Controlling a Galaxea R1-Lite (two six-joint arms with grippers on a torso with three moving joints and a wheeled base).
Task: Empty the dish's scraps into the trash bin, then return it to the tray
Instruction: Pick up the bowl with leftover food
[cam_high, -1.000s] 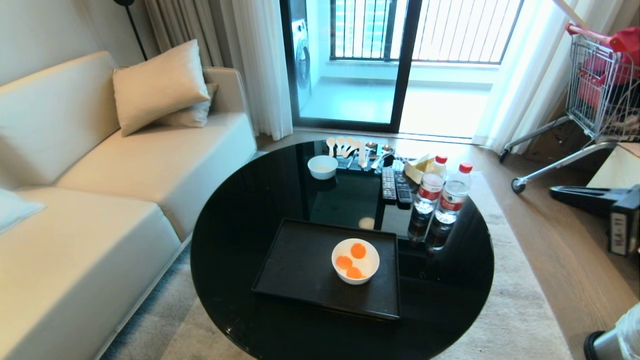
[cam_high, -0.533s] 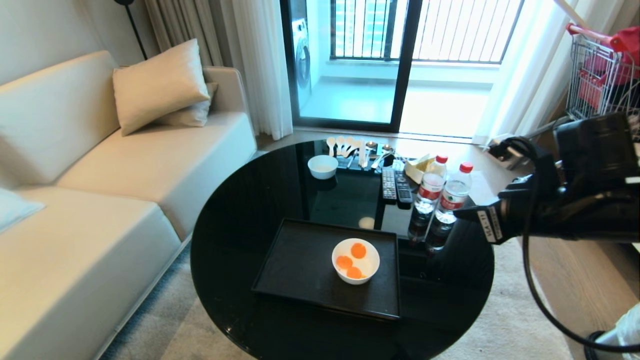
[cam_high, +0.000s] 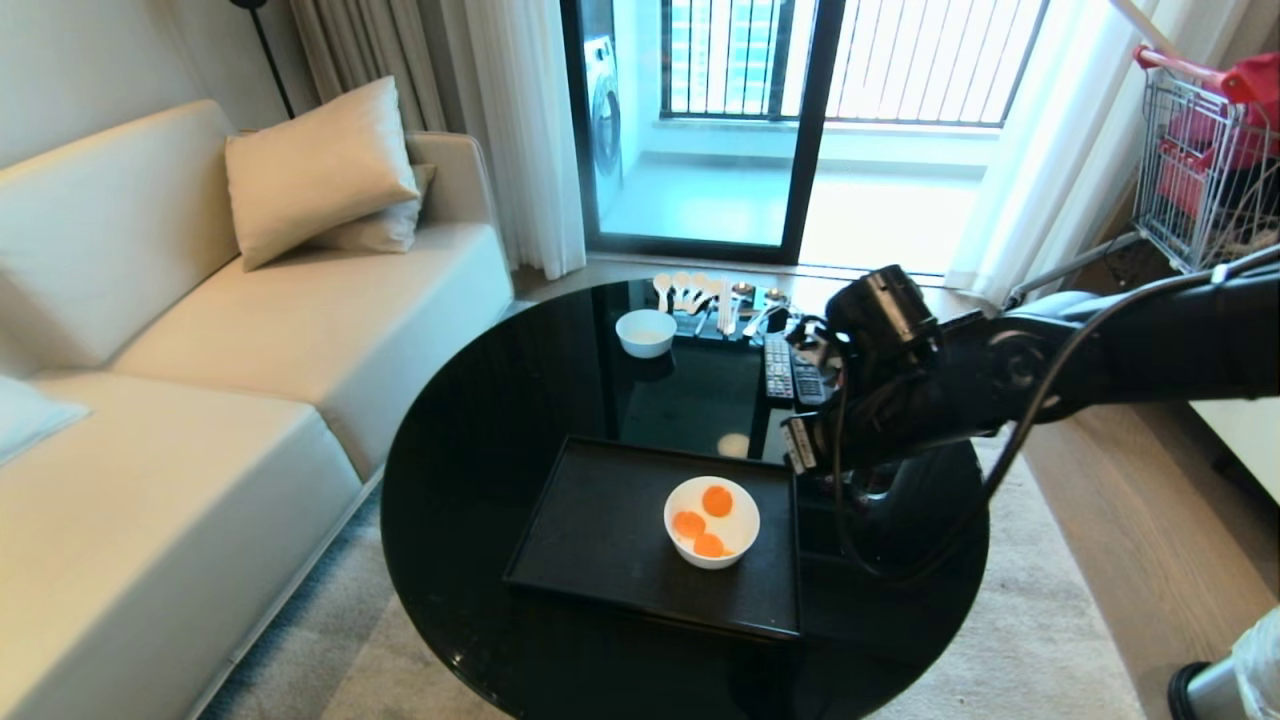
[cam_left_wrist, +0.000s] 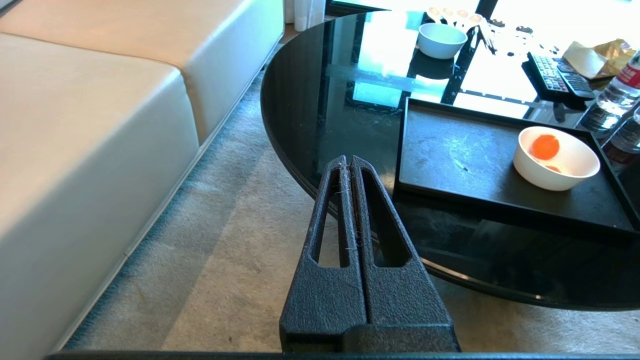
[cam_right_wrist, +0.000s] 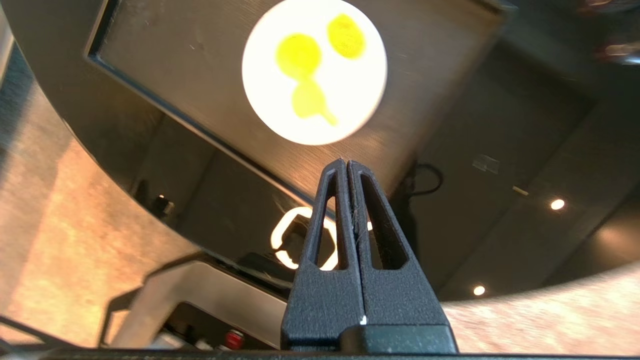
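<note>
White and glossy, the dish (cam_high: 711, 522) sat on the tray (cam_high: 600, 530), toward the tray's right end, with three orange scraps (cam_high: 700, 526) lying in it. The tray lay on the near part of the round black desk (cam_high: 470, 460). The right arm (cam_high: 1050, 365) reached in from the right, over the desk's right side; its pincer (cam_right_wrist: 347, 164) hung above the tray beside the dish with its fingers pressed together, holding nothing and touching nothing. The left pincer (cam_left_wrist: 347, 161) stood off the desk's left edge, over the carpet (cam_left_wrist: 225, 260) next to the sofa (cam_high: 200, 330), also with fingers together and empty. A second white bowl (cam_high: 645, 333) stood well apart from the tray at the desk's far side, near a row of spoons (cam_high: 690, 290) and two remotes (cam_high: 790, 370). At the head view's lower right corner, part of a metal bin (cam_high: 1225, 680) with a clear liner showed on the floor.
</note>
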